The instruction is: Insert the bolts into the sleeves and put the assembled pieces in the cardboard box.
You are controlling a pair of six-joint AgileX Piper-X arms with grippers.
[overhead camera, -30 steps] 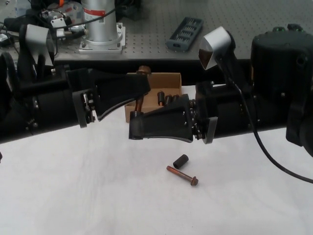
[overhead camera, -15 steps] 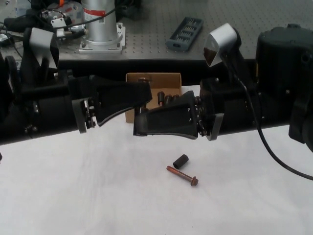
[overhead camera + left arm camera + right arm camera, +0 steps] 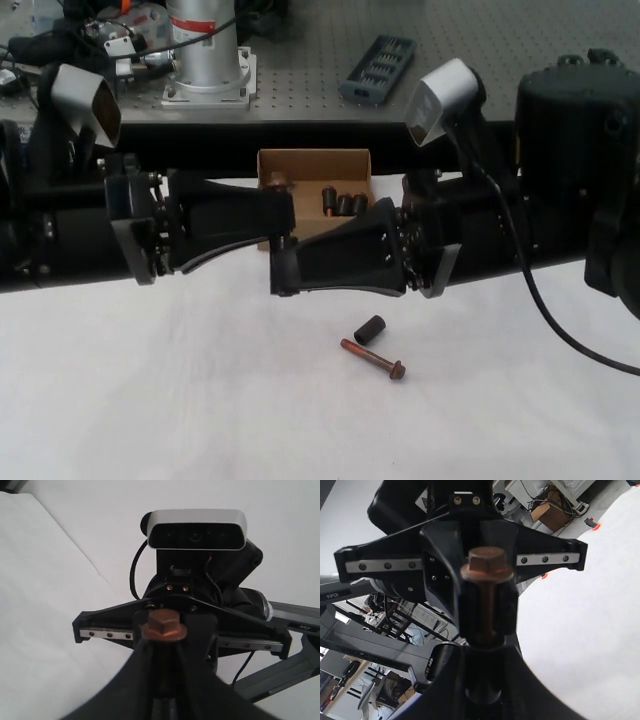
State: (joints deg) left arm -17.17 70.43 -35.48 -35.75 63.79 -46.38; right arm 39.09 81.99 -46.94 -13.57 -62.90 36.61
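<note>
In the high view my two grippers meet tip to tip just in front of the cardboard box (image 3: 313,160). My left gripper (image 3: 285,215) is shut on a copper bolt (image 3: 278,183) that stands head up. The left wrist view has its hex head (image 3: 162,627) between my left gripper (image 3: 162,650) fingers. My right gripper (image 3: 283,270) sits below, shut on a dark sleeve (image 3: 482,692); the bolt (image 3: 487,570) shank runs down into it. A loose sleeve (image 3: 372,329) and a loose bolt (image 3: 370,358) lie on the white cloth. Several dark assembled pieces (image 3: 340,203) stand in the box.
Behind the box runs a perforated metal table with a grey slotted holder (image 3: 378,67) and a metal post base (image 3: 205,50). The white cloth (image 3: 200,400) has free room at the front and to both sides of the loose parts.
The bolt head has come down from above the box rim to just in front of it. The left arm has drawn back to the left, and the two grippers now overlap more closely.
</note>
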